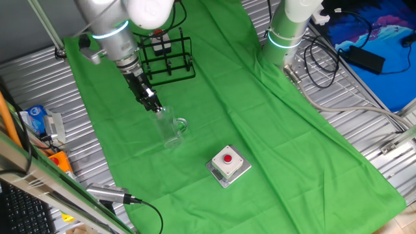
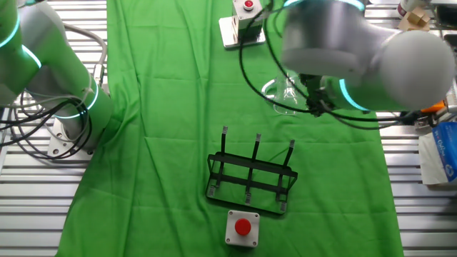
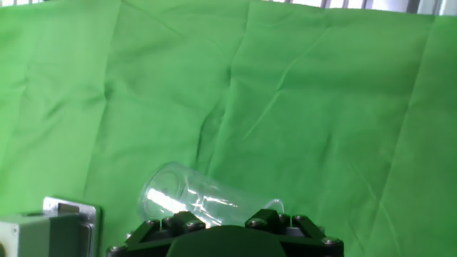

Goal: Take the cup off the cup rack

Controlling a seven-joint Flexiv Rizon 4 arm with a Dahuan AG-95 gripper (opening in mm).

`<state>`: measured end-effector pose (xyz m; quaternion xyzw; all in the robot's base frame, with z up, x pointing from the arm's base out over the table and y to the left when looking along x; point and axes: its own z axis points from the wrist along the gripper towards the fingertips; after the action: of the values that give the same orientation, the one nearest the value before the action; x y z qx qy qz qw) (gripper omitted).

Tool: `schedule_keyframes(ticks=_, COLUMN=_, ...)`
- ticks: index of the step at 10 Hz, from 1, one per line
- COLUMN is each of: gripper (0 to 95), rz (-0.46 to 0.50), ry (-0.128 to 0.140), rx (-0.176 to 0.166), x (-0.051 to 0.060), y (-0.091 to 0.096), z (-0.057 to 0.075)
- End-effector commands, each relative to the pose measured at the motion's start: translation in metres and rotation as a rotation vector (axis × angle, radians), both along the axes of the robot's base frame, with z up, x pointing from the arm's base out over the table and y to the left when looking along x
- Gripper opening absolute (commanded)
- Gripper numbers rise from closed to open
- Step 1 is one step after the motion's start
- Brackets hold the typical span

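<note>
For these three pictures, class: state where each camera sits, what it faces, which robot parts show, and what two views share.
One fixed view: high at the table's side, facing the green cloth; arm and hand show.
The other fixed view: above the opposite side, facing the rack; the arm shows.
Hand view: on the hand, facing the cup; only fingers show.
Both fixed views share rack, cup and a red-button box.
</note>
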<state>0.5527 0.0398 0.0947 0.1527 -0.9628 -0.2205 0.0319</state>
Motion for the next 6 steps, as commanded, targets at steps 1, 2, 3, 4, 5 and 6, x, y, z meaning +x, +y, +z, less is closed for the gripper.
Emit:
schedule_keyframes(ticks=1, gripper=57.0, rz=0.061, ry=0.066, rx=0.005, x=-0.0002, y=0.0001, z=-0.0002)
schedule_keyframes(ticks=2, gripper=57.0, rz=0.066, ry=0.074, rx=0.006, x=-0.0002, y=0.0001, z=-0.0002)
schedule_keyframes(ticks=3, gripper=57.0, rz=0.066, ry=0.071, rx=0.016, x=-0.0002, y=0.0001, z=-0.0002)
schedule_keyframes(ticks=4, gripper=57.0, rz=0.046, ry=0.077, rx=0.035, x=-0.0003, y=-0.0002, z=-0.0002)
schedule_keyframes(ticks=5, gripper=57.0, rz=0.019, ry=0.085, rx=0.061, x=-0.0006, y=-0.0004, z=-0.0001)
schedule_keyframes(ticks=6, gripper=57.0, rz=0.003, ry=0.078, rx=0.065, x=-0.0005, y=-0.0010, z=-0.0009)
